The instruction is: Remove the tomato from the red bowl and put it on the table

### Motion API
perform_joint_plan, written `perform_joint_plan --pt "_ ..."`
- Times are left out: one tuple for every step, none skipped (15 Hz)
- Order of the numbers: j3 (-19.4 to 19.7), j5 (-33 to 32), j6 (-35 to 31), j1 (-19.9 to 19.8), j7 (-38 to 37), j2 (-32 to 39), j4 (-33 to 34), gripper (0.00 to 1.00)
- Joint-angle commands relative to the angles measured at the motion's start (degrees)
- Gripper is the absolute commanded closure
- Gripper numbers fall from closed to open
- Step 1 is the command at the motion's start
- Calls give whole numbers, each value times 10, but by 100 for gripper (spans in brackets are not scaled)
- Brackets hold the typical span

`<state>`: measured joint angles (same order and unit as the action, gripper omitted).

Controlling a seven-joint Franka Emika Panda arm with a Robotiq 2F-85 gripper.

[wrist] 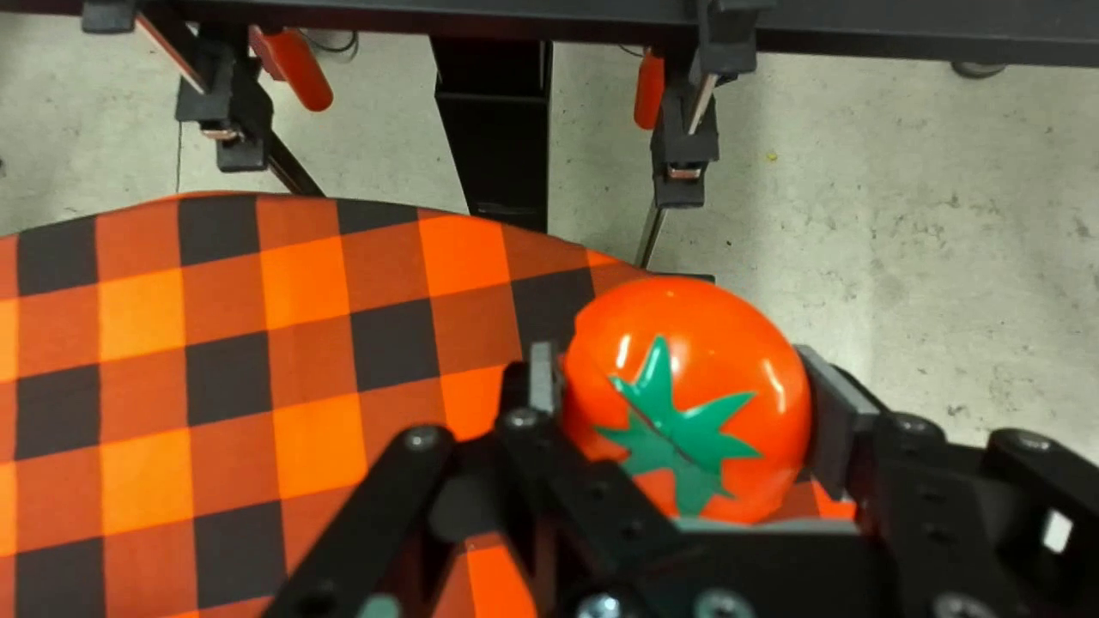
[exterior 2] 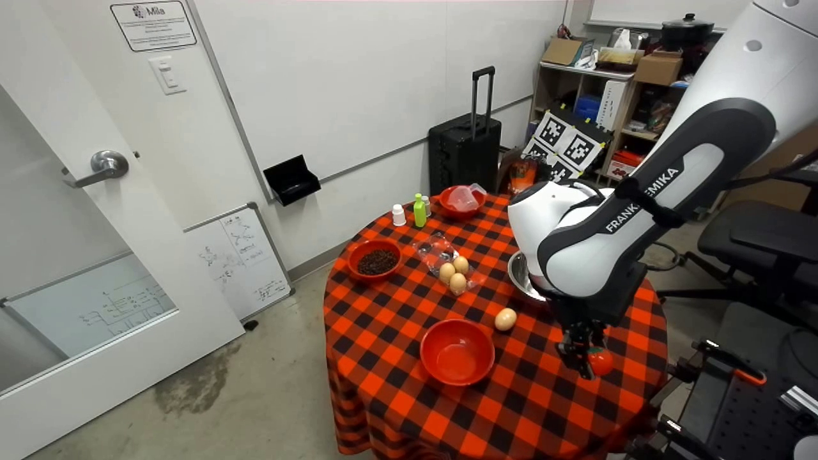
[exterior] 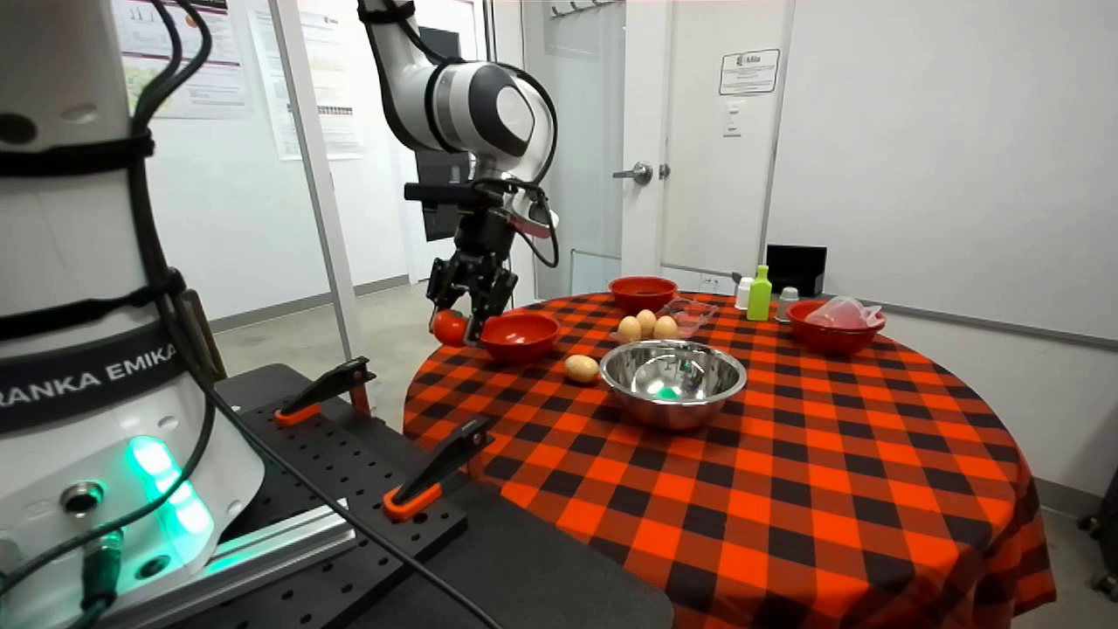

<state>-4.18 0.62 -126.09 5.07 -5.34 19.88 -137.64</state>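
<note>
Wrist view: gripper (wrist: 689,390) jaws part-spread, clamped on tomato (wrist: 687,412) near table (wrist: 313,360) edge, clear of red bowl (exterior 2: 457,354) in an exterior view; I'd shift inboard, lower to contact, release slowly.

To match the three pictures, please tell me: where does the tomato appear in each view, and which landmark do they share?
In an exterior view: the tomato is left of centre, near mid-height.
In an exterior view: the tomato is at lower right.
In the wrist view: the tomato is right of centre, slightly low, held in the gripper.
Shared landmark: the checked-cloth table, in all three.
</note>
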Motion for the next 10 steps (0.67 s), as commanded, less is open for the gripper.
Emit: perform_joint_plan --pt "3 -11 -7 7 -3 29 46 62" --pt "3 -13 -8 8 -2 37 59 62" --pt "2 -16 -4 11 -3 49 77 62" --pt "2 -20 -1 14 -2 63 92 62" --pt "2 -22 -1 16 1 75 105 62" --pt "2 -23 0 17 3 88 117 62" --pt "2 -23 1 17 6 103 130 62" --pt "2 -23 2 18 9 118 143 62" --pt "3 -24 5 19 10 133 158 62" --pt "4 -27 8 21 10 146 171 62"
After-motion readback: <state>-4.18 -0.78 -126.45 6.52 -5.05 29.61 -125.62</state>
